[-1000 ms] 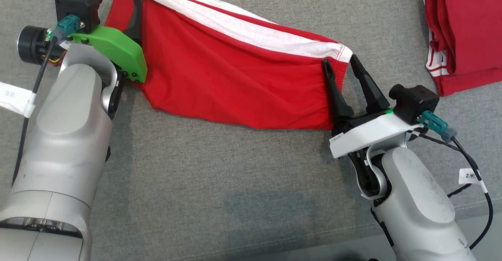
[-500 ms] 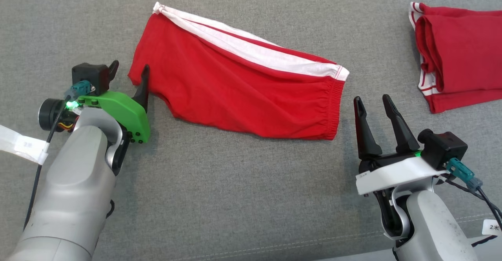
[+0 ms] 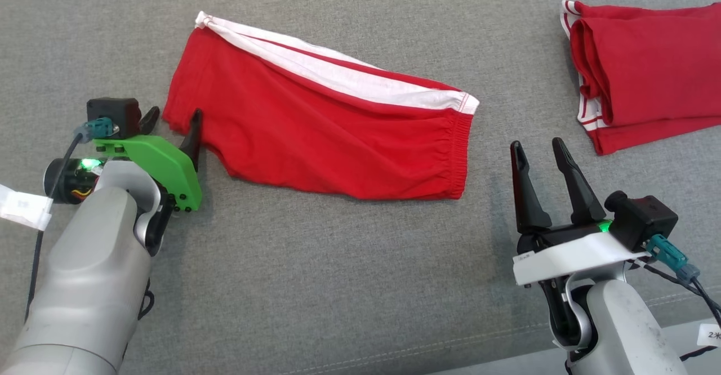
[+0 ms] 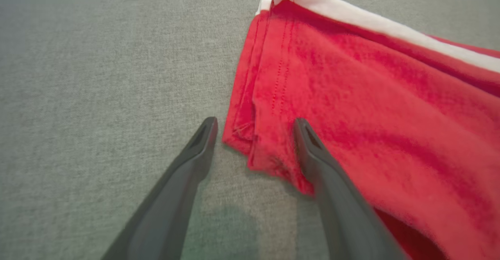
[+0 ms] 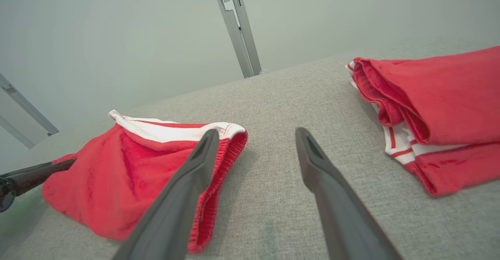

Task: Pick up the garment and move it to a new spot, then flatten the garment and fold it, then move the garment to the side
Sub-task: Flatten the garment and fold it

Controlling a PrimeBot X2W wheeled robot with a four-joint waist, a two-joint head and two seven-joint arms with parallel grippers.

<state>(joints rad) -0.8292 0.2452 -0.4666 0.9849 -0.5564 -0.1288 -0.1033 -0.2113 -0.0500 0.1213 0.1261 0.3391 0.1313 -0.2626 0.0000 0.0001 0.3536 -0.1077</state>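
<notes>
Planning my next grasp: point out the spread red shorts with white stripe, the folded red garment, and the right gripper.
spread red shorts with white stripe (image 3: 338,138): head view, middle of red panel.
folded red garment (image 3: 653,65): head view, top red layer.
right gripper (image 3: 536,145): head view, between its fingertips.

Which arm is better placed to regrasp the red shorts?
Left, probably: the open left gripper straddles a hem corner of the shorts, while the open right gripper sits clear of the waistband.
</notes>
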